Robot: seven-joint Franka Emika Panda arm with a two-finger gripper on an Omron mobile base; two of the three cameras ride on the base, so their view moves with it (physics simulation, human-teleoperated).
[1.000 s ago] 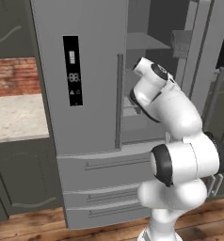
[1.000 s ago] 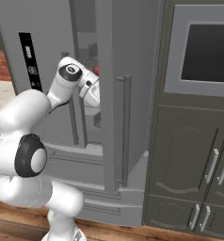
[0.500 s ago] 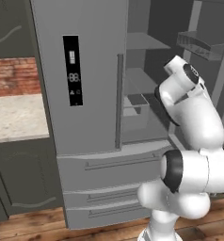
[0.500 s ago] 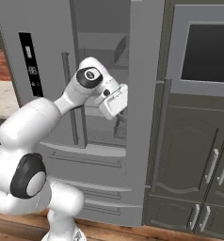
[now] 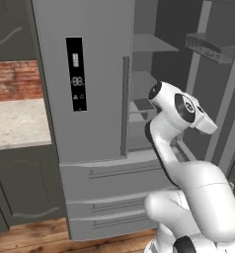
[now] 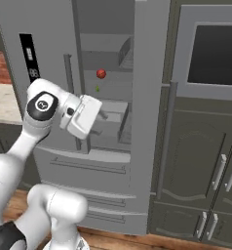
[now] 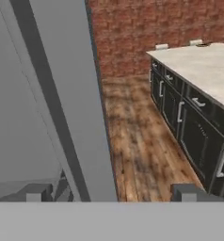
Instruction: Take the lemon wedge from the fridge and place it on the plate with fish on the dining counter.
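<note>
Looking into the open fridge (image 6: pixel 108 58), I can see the lemon wedge (image 6: pixel 97 89) on a shelf just below a small red fruit (image 6: pixel 101 73), while my gripper (image 7: pixel 111 192) hangs outside with fingers spread wide and empty, aimed away across the floor. My worry is the reach: the wedge is tiny, so I could clip the open door (image 6: pixel 149 97), nudge the fruit or pinch the wrong piece.
</note>
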